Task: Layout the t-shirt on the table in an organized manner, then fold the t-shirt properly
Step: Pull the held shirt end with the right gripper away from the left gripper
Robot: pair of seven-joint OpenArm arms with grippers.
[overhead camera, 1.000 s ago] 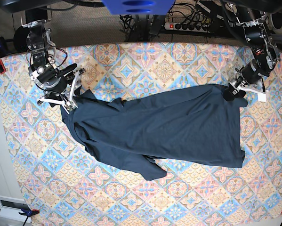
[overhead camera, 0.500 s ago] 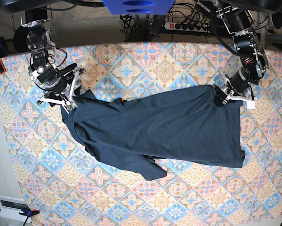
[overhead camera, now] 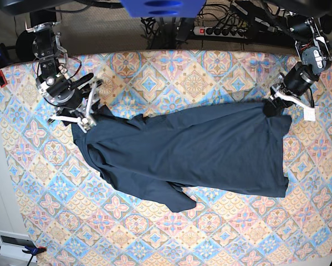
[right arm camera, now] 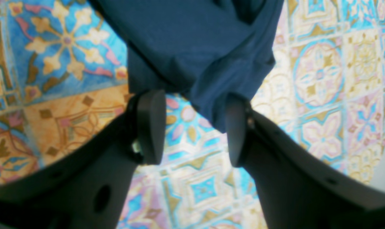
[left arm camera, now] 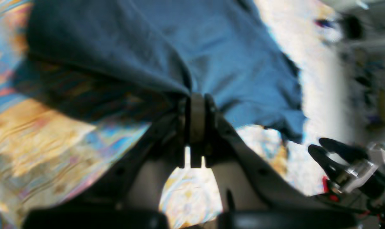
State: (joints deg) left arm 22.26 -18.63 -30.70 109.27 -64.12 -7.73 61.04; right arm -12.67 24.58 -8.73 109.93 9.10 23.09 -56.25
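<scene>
T-shirt [overhead camera: 188,152] lies rumpled across the middle of the table [overhead camera: 210,72], so laying out is in hand. Left gripper [left arm camera: 195,105] is clamped on its far right corner; right gripper [right arm camera: 192,127] stands apart around the far left edge, and must close next before both pull outward

T-shirt: dark navy cloth [right arm camera: 192,47] fills the upper middle, bunched into soft folds, one rounded lobe hanging lowest.
Cloth against fingers: the low lobe lies against the inner face of the finger on the picture's right [right arm camera: 238,130]; the finger on the picture's left [right arm camera: 151,125] stands apart from it, patterned surface showing between.
Right gripper [right arm camera: 194,127]: fingers spread wide, nothing pinched, dark arms running down to the lower corners.
Worktop [right arm camera: 322,95]: tiled cloth of blue, pink, cream and orange medallions, flat, showing on both sides and below the shirt.
Sharpness: slightly soft throughout.
</scene>
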